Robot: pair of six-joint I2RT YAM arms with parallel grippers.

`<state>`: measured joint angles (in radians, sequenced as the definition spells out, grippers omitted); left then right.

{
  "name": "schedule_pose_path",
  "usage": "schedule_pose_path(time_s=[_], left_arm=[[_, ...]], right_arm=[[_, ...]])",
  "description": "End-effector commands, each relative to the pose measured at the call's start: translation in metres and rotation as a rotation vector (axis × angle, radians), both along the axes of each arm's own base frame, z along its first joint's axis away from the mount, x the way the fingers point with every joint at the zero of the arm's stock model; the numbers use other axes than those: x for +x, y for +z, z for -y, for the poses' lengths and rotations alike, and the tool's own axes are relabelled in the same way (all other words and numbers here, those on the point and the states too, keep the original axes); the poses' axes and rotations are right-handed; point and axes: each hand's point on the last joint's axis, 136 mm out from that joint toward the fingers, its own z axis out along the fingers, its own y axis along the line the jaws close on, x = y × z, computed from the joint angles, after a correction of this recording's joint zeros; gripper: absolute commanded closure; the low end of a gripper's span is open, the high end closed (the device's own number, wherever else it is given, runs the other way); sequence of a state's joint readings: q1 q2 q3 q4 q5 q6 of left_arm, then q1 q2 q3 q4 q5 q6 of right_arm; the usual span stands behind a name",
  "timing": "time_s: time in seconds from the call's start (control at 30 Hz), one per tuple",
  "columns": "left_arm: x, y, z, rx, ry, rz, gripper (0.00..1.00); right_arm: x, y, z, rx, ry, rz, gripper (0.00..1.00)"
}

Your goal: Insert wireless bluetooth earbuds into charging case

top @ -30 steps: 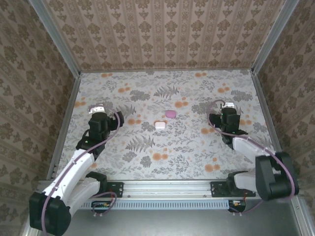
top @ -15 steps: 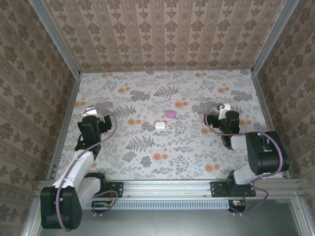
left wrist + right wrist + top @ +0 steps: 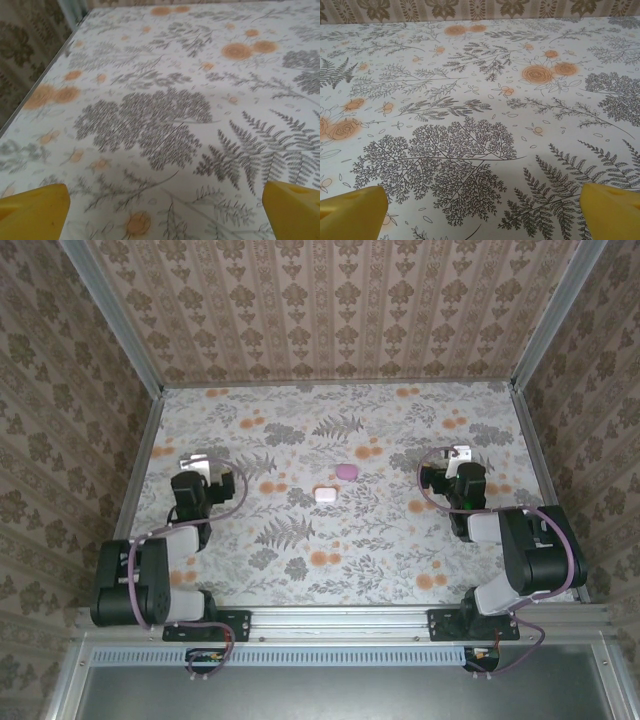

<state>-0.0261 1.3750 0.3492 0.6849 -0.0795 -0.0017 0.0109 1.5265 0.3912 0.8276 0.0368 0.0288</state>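
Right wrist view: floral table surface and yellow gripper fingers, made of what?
Floral table surface: seemingly a printed paper or vinyl sheet; flat, matte, no glare. Yellow gripper fingers: probably plastic; opaque, uniform colour, matte, rounded edges. The look leaves it open.

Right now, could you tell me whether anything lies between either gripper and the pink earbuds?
Nothing visible does. Bare tabletop separates the left gripper and right gripper from the earbuds; the white case sits beside them, off both paths.

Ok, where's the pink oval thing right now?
Top view: the pink oval thing lies near the middle of the table, just behind and right of the small white block.
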Motion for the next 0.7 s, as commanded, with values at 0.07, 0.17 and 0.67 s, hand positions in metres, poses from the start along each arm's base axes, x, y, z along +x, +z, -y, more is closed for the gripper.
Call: schedule_pose_path(time_s=[0.07, 0.17, 0.67], left_arm=[[0.021, 0.001, 0.026, 0.027, -0.180, 0.082, 0.00], [0.027, 0.000, -0.001, 0.021, -0.016, 0.052, 0.00], [0.028, 0.001, 0.001, 0.038, -0.016, 0.057, 0.00]], right_arm=[[0.007, 0.011, 0.001, -0.005, -0.015, 0.039, 0.00], [0.007, 0.011, 0.001, -0.005, -0.015, 0.038, 0.00], [0.007, 0.011, 0.001, -0.005, -0.014, 0.039, 0.00]])
